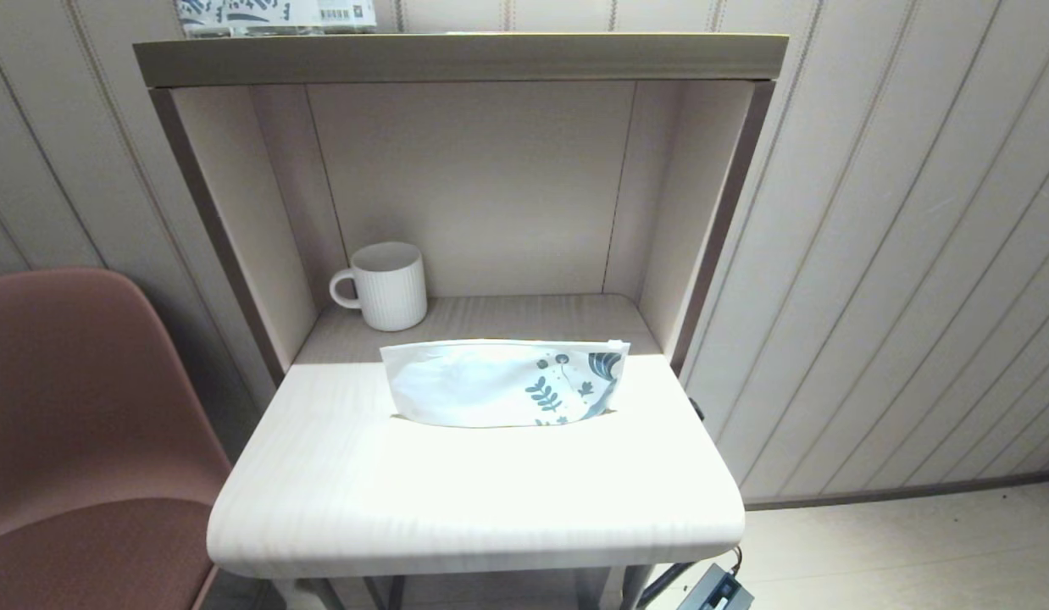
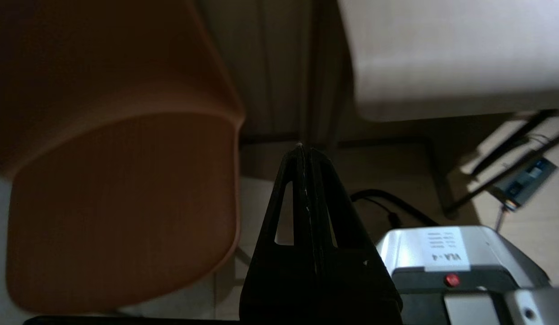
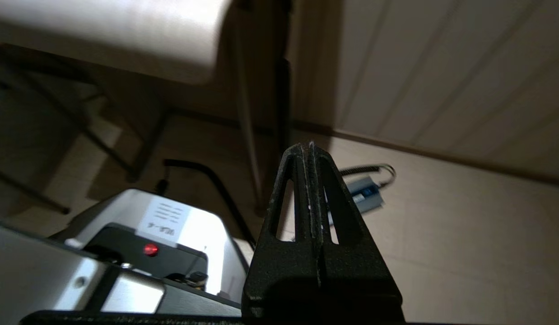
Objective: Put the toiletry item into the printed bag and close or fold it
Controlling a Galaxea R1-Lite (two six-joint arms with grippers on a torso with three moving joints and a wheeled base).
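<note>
While neither arm shows from the head camera, the printed bag (image 1: 503, 383) lies flat across the middle of the desk (image 1: 457, 500), leaf print at its right end, with a white mug (image 1: 387, 285) behind it to the far left. Seen from the left wrist, the left gripper (image 2: 302, 151) hangs in front of the desk beside a chair (image 2: 121, 180), fingers clenched on nothing. Seen from the right wrist, the right gripper (image 3: 310, 149) is likewise clenched and empty above the floor (image 3: 464, 216).
</note>
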